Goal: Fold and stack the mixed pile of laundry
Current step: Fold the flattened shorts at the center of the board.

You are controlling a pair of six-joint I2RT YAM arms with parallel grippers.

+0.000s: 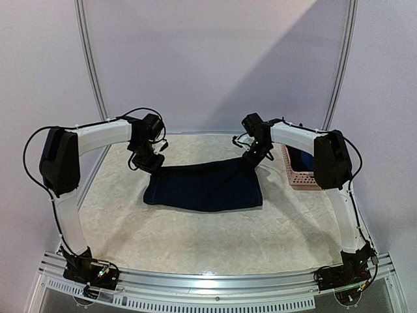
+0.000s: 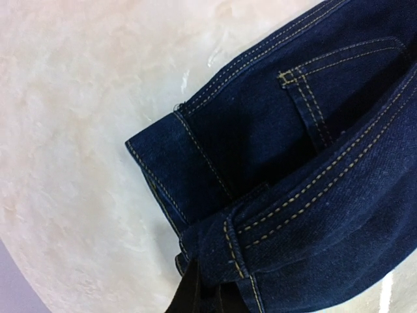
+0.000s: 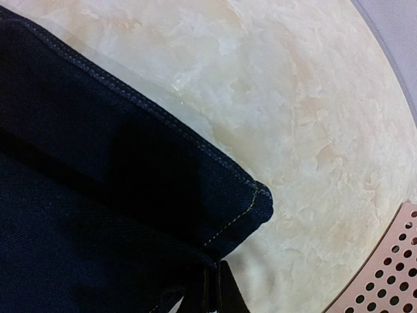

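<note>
The dark navy denim piece (image 1: 205, 186) lies spread across the middle of the table, its far edge lifted. My left gripper (image 1: 150, 163) is shut on its far left corner; the left wrist view shows the denim's stitched edge at my fingertips (image 2: 195, 293) and the pocket lying flat well away from them. My right gripper (image 1: 254, 155) is shut on its far right corner, and the right wrist view shows that corner (image 3: 241, 208) pinched just above my fingertips (image 3: 218, 293). The navy T-shirt and the striped piece are not in view.
A small pink perforated basket (image 1: 296, 171) stands at the right behind my right arm, holding something dark blue; its rim shows in the right wrist view (image 3: 384, 274). The table top (image 1: 208, 235) is pale and marbled, with a metal rail along the near edge.
</note>
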